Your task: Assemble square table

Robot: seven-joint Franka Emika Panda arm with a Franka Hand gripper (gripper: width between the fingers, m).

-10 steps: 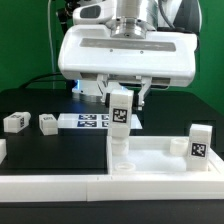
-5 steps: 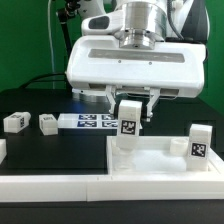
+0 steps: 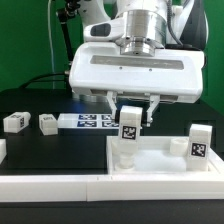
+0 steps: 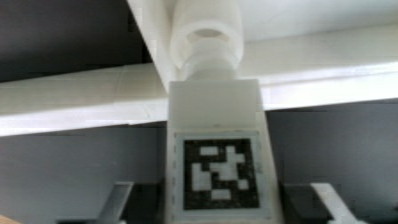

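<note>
My gripper (image 3: 130,116) is shut on a white table leg (image 3: 128,128) with a black-and-white tag, held upright. The leg's lower end reaches down to the left part of the square table panel (image 3: 165,168); whether it touches I cannot tell. In the wrist view the leg (image 4: 221,150) runs out from between my fingers (image 4: 121,200), the panel's raised rim (image 4: 89,95) showing behind its round tip. A second tagged leg (image 3: 198,142) stands at the panel's right side. Two more legs (image 3: 14,121) (image 3: 48,123) lie loose on the black table at the exterior view's left.
The marker board (image 3: 88,121) lies flat behind the panel, between the loose legs and my gripper. A long white bar (image 3: 50,185) edges the black surface at the front. Green wall behind.
My gripper has carried the leg toward the exterior view's right and lower, closer to the panel. The other legs have not moved.
</note>
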